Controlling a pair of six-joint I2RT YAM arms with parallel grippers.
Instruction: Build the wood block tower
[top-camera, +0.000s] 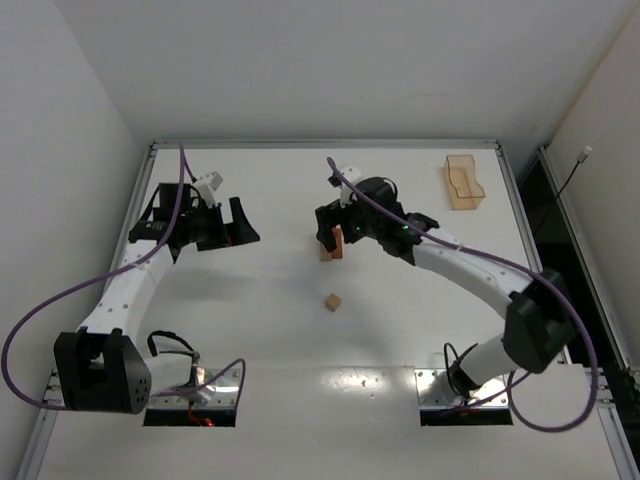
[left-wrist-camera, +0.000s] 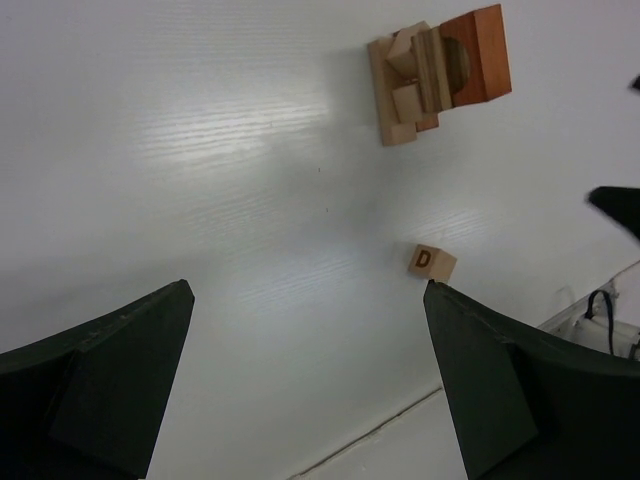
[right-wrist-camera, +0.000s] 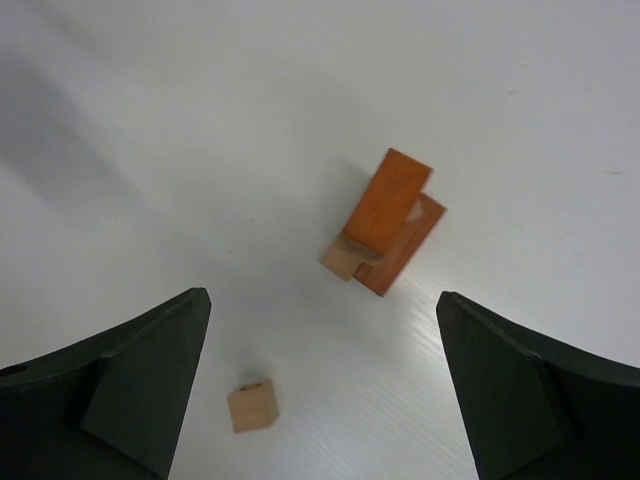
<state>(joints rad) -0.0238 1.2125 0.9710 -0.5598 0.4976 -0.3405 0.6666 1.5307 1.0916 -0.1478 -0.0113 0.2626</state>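
Worktop (top-camera: 250, 330) of plain white, walled on three sides, with two white robot arms reaching in from the near edge.

Near the middle of the worktop, a little toward the far edge, stands the tower (top-camera: 332, 243), a small cluster of stacked wooden pieces. The left wrist camera shows it from the side as several light tan pieces pressed against a reddish-brown block that has a rounded cut-out. From the right wrist camera, looking down, a reddish-brown bar lies across the top and a tan piece peeks out beneath one end.

The right gripper (top-camera: 335, 228) hangs directly over the tower. Its two dark fingers are spread wide and hold nothing, and in its own camera they sit well to either side of the stack without touching it.

One loose cube (top-camera: 332, 301), light tan, sits alone on the worktop between the tower and the near edge, apart from the stack. The left wrist view shows a letter D printed on one face.

The left gripper (top-camera: 228, 228) hovers over the left half of the worktop, toward the far left corner, well apart from the tower. Its fingers are also spread, with nothing between them.

A translucent orange tray (top-camera: 464, 182) rests near the far right corner.
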